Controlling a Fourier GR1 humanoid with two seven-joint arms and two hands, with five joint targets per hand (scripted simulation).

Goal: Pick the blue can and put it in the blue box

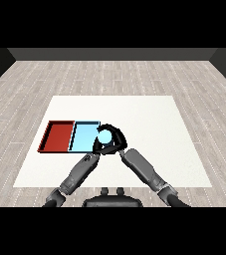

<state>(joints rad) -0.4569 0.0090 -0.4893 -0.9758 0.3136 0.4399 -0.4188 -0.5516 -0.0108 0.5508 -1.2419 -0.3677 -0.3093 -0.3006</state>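
The blue can [104, 134] shows its pale blue top at the right edge of the light blue tray [83, 137]. My right hand [118, 137] is shut on the can, its black fingers arching round the far and right sides. Whether the can rests on the tray or hangs above it cannot be told from here. My left hand [98, 148] lies just below and left of the can, close against the right hand and by the tray's near right corner.
A red tray [58, 135] lies directly left of the light blue tray, the two touching side by side. Both stand on the left half of the white table [154, 129], whose right half stretches away from my right forearm [144, 169].
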